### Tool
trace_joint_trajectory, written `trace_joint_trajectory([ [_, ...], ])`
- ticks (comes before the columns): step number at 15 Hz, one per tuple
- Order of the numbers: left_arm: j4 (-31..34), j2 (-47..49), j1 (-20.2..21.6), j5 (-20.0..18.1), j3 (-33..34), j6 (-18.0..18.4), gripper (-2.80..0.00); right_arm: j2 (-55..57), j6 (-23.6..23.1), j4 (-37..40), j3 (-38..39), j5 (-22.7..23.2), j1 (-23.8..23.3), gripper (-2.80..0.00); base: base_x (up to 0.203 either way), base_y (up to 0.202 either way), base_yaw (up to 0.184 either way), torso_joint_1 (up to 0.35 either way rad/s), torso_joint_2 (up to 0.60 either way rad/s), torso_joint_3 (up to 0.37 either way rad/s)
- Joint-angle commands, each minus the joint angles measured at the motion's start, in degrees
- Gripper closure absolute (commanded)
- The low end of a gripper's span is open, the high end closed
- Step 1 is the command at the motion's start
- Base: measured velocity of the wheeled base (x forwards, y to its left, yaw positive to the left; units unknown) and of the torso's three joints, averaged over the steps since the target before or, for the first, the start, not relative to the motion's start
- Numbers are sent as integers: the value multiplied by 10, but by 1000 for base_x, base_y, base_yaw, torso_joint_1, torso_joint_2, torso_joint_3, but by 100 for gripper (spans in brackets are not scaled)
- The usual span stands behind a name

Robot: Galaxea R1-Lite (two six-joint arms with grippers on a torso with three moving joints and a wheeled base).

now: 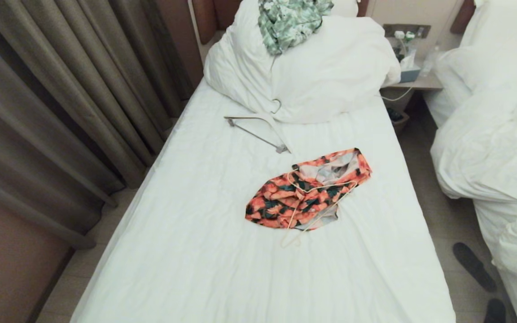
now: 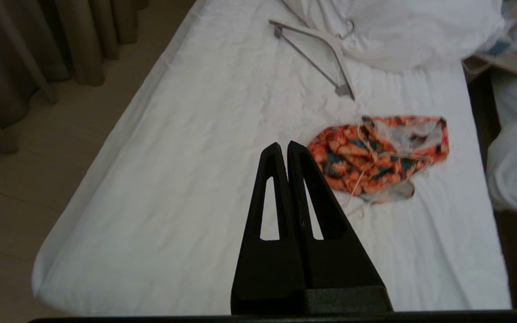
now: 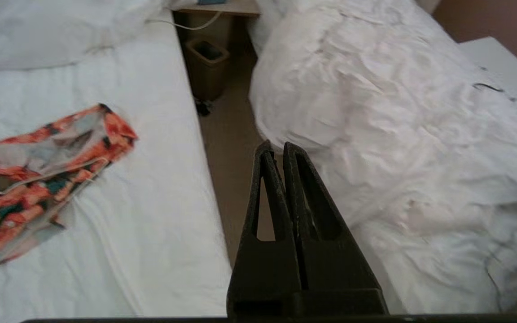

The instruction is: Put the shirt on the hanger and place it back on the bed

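The orange-flowered shirt (image 1: 281,197) lies crumpled on the white sheet of the bed (image 1: 186,233), right of its middle. The thin cream wire hanger (image 1: 291,240) runs through it, its hook poking out toward the foot of the bed. The left wrist view shows the shirt (image 2: 366,161) and the hanger's hook (image 2: 356,205) ahead of my left gripper (image 2: 284,146), which hangs shut and empty above the sheet. My right gripper (image 3: 275,146) is shut and empty over the gap between the two beds, with the shirt (image 3: 29,179) off to its side. Neither gripper appears in the head view.
A thicker grey-white hanger (image 1: 258,125) lies near the big pillows (image 1: 330,72), which carry a pale green leaf-print garment (image 1: 290,20). Curtains (image 1: 61,89) hang on the left. On the right are a second bed with a puffy duvet (image 1: 487,148), a nightstand (image 1: 415,80), a bin (image 3: 207,63) and shoes (image 1: 474,264).
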Motion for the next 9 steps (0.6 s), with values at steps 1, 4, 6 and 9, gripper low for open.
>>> trace_joint_trajectory([
  [1,0,-71,10,-27,54,23,0,-89,-1,22,17,-1,-21,0,0,0,0,0,0,0],
  [4,0,-114,11,-44,96,75,0,-171,-1,46,78,3,-33,0,0,0,0,0,0,0],
  [6,0,-134,11,-45,131,119,0,-205,-2,54,108,16,-36,0,0,0,0,0,0,0],
  [9,-22,-134,10,-43,185,152,0,-246,-2,72,153,58,-44,0,0,0,0,0,0,0],
])
